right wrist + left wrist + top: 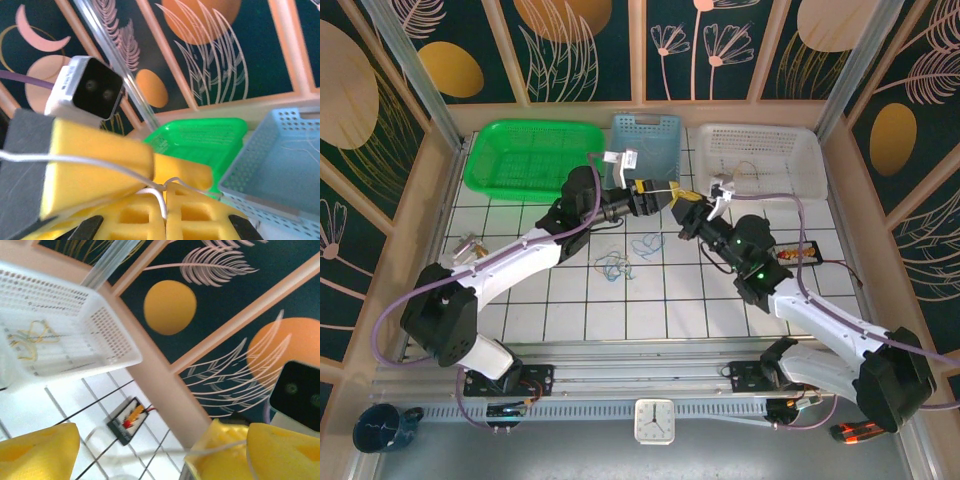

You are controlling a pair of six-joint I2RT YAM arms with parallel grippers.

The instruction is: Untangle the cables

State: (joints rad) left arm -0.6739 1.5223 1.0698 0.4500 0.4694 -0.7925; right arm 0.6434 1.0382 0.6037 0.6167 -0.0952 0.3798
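A thin white cable (pixel 161 199) is pinched between the yellow foam fingers of my right gripper (pixel 164 212), which is shut on it. From there it runs left across a pad (pixel 95 160) of my left gripper. My left gripper (pixel 160 455) stands open, and the white cable (pixel 165 450) stretches across its gap to the right gripper's tip (pixel 222 450). The two grippers meet above the table's back middle, the left gripper (pixel 668 197) beside the right gripper (pixel 688 207). A blue cable (pixel 645 245) and a blue and yellowish tangle (pixel 613 265) lie on the tiles below. A yellowish cable (pixel 30 337) sits in the white basket (pixel 112 340).
Along the back stand a green basket (pixel 535 155), a light blue basket (pixel 647 140) and the white basket (pixel 760 155). A black battery pack with an orange and white label lies at the right, a small object (pixel 470 246) at the left edge.
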